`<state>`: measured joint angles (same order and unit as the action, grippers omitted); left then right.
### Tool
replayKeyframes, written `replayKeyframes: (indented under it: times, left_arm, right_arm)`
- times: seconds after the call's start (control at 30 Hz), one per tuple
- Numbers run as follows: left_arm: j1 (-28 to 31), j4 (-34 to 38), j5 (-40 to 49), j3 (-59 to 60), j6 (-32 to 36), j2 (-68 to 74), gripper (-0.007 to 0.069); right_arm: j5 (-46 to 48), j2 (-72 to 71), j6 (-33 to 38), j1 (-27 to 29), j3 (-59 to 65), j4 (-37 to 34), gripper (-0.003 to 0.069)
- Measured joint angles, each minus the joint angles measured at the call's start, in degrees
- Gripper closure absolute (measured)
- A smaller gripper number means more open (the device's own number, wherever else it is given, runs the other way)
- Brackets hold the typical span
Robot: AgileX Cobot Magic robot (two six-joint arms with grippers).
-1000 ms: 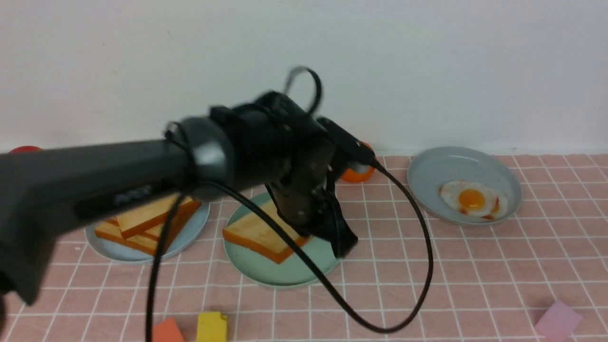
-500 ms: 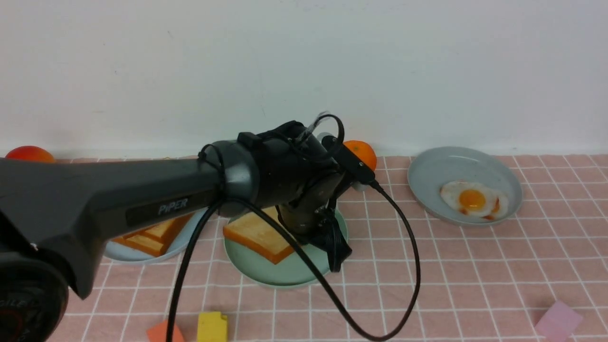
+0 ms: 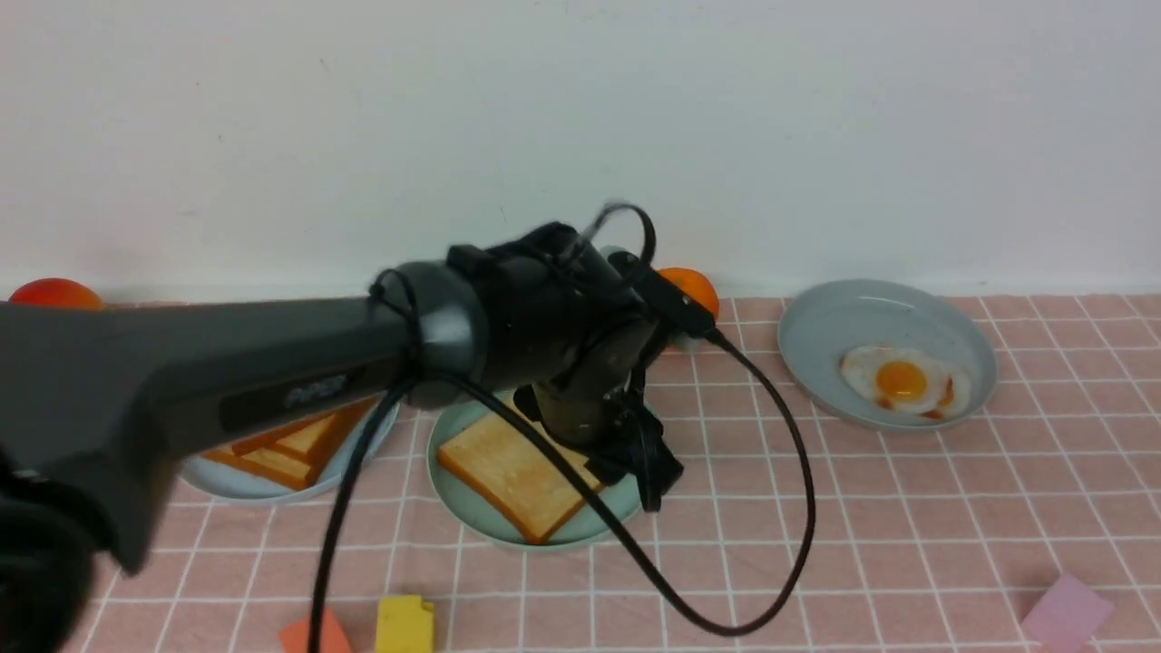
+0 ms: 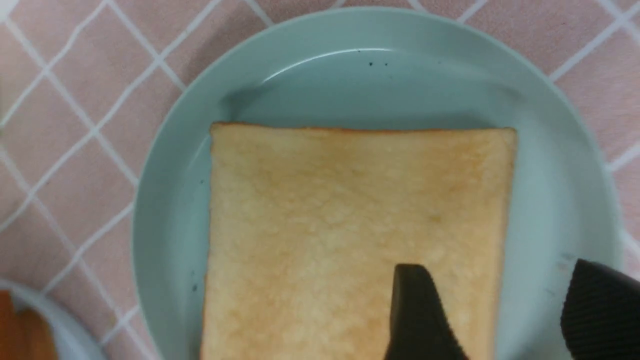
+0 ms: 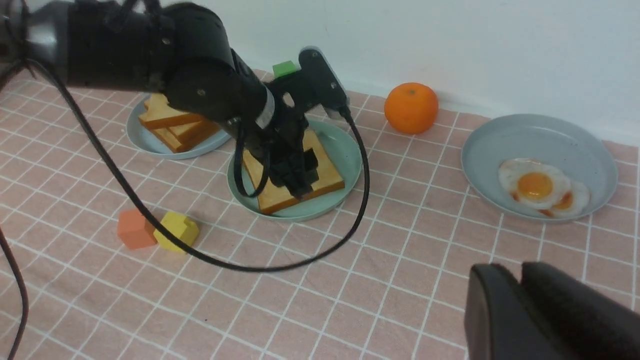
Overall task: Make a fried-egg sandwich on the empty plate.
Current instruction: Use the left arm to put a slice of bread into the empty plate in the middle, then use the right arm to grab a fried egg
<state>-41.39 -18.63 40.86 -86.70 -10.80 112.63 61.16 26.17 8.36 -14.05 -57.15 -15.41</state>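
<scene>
1. Mint-green plate (image 3: pixel 464 510): round, shallow-rimmed and finely speckled. It sits flat on the pink checked tabletop (image 3: pixel 907 526).
2. Toast slice (image 3: pixel 494 472): square and golden with a darker crust. It lies flat inside the mint-green plate.
3. Spare toast slices (image 3: pixel 290 451): stacked on a bluish-grey plate (image 3: pixel 227 481) just left of the mint-green plate.
4. Fried egg (image 3: pixel 901 381): white with a yellow-orange yolk. It lies flat in a second bluish-grey plate (image 3: pixel 834 336), well to the right of the mint-green plate.

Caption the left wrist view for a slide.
Open left end effector over a toast slice lying on the mint-green plate.

We find no legible txt; only a pale mark (image 3: pixel 316 395) on the left arm (image 3: pixel 209 376) side, too blurred to read.
</scene>
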Motion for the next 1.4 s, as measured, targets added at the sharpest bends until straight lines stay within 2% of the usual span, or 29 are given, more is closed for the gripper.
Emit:
replayKeyframes:
  times: [0.07, 0.23, 0.3, 0.53, 0.7, 0.77, 0.9, 1.07, 1.3, 1.4]
  left_arm:
    - [-0.66, 1.69, 1.38, 0.07, -0.71, -3.98, 0.0293]
    - [-2.74, 8.71, 2.59, 2.71, -1.32, -22.72, 0.0588]
    - [-2.86, 11.86, 2.71, 5.56, -1.32, -30.00, 0.0638]
    - [-2.86, 19.42, 0.25, 23.72, 0.21, -58.29, 0.0638]
    - [-2.86, 18.62, -5.09, 35.86, 1.18, -74.32, 0.0638]
    - [-2.86, 17.50, -6.10, 39.75, 1.23, -79.77, 0.0638]
    - [-2.86, 17.08, -7.07, 42.51, 1.23, -83.43, 0.0638]
    - [-2.86, 17.32, -10.12, 42.74, -0.37, -84.66, 0.0638]
    - [-2.86, 17.32, -13.42, 42.74, -2.03, -84.48, 0.0638]
    - [-2.86, 17.32, -16.79, 42.74, -2.05, -84.48, 0.0638]
  right_arm:
    - [0.22, 2.06, -0.15, 0.00, -0.05, 0.00, 0.0556]
    - [-1.62, 12.35, 0.15, 0.00, -0.13, 0.53, 0.0551]
    - [-3.49, 16.55, 0.45, 0.00, -0.13, 1.40, 0.0550]
    - [-12.23, 32.06, 0.64, 0.00, -0.19, 3.39, 0.0543]
    - [-16.54, 43.58, 0.11, 0.00, -2.00, 5.73, 0.0537]
    - [-18.44, 48.80, -2.71, 0.43, -4.14, 7.83, 0.0530]
    - [-19.54, 56.84, -7.79, 3.86, -8.74, 10.79, 0.0515]
    - [-19.61, 67.27, -9.45, 10.23, -15.26, 11.52, 0.0474]
    - [-17.01, 79.46, -8.89, 14.05, -25.13, 11.31, 0.0379]
    - [-14.47, 85.63, -3.61, 14.05, -31.70, 10.88, 0.0354]
